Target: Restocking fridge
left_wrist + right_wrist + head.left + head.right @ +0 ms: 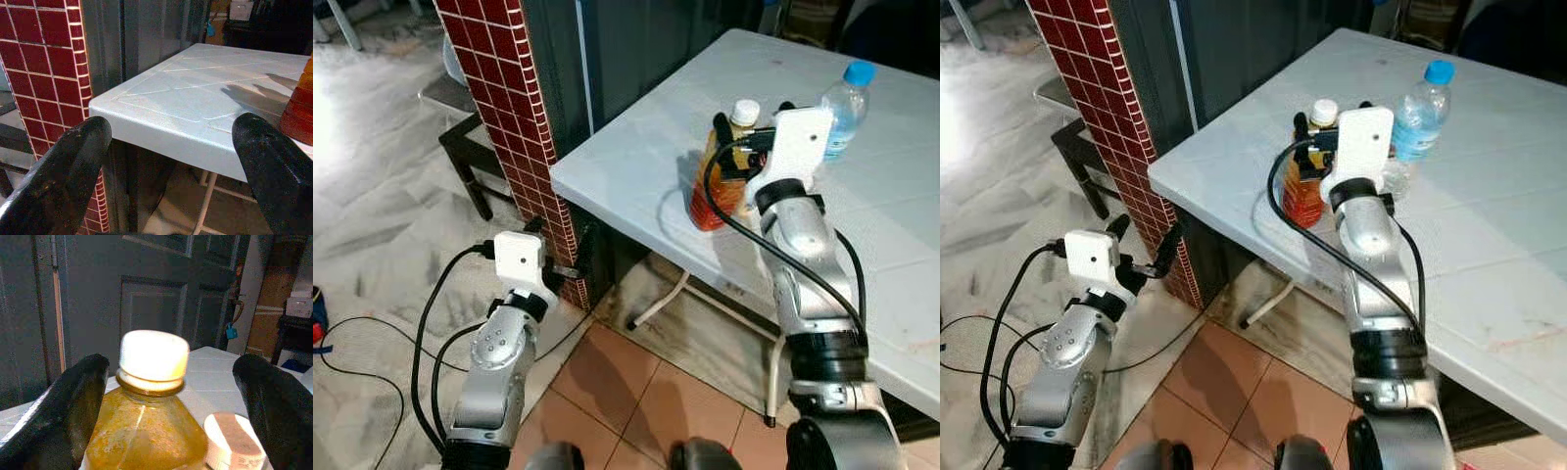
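Right gripper [168, 396] is spread wide around the orange juice bottle [722, 176], but closing crooked could knock it into the water bottle [844, 108] just beside it.

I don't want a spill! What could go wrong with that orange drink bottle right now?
The right gripper is open around the orange drink bottle, which stands near the table edge; a nudge might tip it off. A second white-capped bottle sits right beside it and could get bumped too.
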Robot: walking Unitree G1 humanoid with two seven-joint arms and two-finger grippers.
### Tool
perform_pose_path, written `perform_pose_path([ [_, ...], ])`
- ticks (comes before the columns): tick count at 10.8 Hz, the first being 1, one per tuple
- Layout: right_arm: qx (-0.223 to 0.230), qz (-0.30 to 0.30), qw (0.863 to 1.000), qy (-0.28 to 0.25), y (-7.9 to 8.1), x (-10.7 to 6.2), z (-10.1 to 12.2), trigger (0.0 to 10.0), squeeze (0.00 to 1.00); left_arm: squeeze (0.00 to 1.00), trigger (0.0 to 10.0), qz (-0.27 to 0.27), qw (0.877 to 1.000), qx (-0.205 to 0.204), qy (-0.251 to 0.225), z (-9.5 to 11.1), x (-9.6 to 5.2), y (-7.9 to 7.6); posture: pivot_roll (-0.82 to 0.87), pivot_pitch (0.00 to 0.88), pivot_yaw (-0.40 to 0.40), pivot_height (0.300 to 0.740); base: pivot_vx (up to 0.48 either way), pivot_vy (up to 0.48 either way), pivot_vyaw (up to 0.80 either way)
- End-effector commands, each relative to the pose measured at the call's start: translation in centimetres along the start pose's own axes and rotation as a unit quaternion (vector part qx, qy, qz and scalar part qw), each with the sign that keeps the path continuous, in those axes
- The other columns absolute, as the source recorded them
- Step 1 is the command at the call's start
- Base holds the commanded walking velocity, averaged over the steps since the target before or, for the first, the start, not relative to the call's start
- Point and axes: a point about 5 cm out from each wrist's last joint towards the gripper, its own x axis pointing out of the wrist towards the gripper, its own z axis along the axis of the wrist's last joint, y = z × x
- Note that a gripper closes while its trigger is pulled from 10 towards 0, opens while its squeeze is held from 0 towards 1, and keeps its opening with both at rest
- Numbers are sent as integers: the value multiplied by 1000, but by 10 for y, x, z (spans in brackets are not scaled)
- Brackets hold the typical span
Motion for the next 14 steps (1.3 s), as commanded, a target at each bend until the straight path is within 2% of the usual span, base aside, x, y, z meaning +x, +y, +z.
perform_pose_path([
  [1,4,4,1000,11,0,3,-1,10000,0,0,10000,7,1000,8,5,-2,-2,4,-52,55,41,740,0,0,0],
  [2,7,7,1000,8,1,4,0,10000,0,0,10000,7,1000,8,6,-2,-2,4,-52,54,42,740,0,0,0],
  [3,8,10,1000,6,2,6,1,3216,0,0,10000,6,1000,9,6,-2,-2,4,-49,54,44,740,0,0,0],
  [4,9,11,1000,6,2,6,1,0,0,0,10000,6,1000,10,6,-2,-2,5,-49,54,44,740,0,0,0],
  [6,-11,27,1000,1,5,5,2,0,0,0,10000,6,1000,10,6,-2,-2,4,-51,53,44,740,0,0,0],
  [7,-29,36,999,-2,7,5,4,4549,0,0,10000,6,1000,10,7,-2,-1,4,-54,54,42,740,0,0,0],
  [8,-34,39,999,-3,7,5,5,10000,0,0,10000,6,1000,9,7,-2,-1,4,-56,54,42,740,0,0,0],
  [10,-42,42,998,-2,8,6,6,10000,0,0,10000,6,1000,9,9,-3,0,3,-57,52,39,740,0,0,0],
  [11,-39,45,998,-3,9,6,7,9647,0,0,10000,5,1000,9,10,-3,0,3,-58,51,39,740,0,0,0],
  [12,-38,46,998,-5,9,8,9,2118,0,0,10000,3,1000,10,12,-4,0,3,-57,49,39,740,0,0,0],
  [13,-37,48,998,-7,9,9,10,0,0,0,10000,2,1000,11,13,-4,1,3,-58,47,40,740,0,0,0],
  [14,-37,49,998,-7,9,10,10,0,0,0,10000,2,1000,12,13,-4,1,3,-57,45,39,740,0,0,0],
])
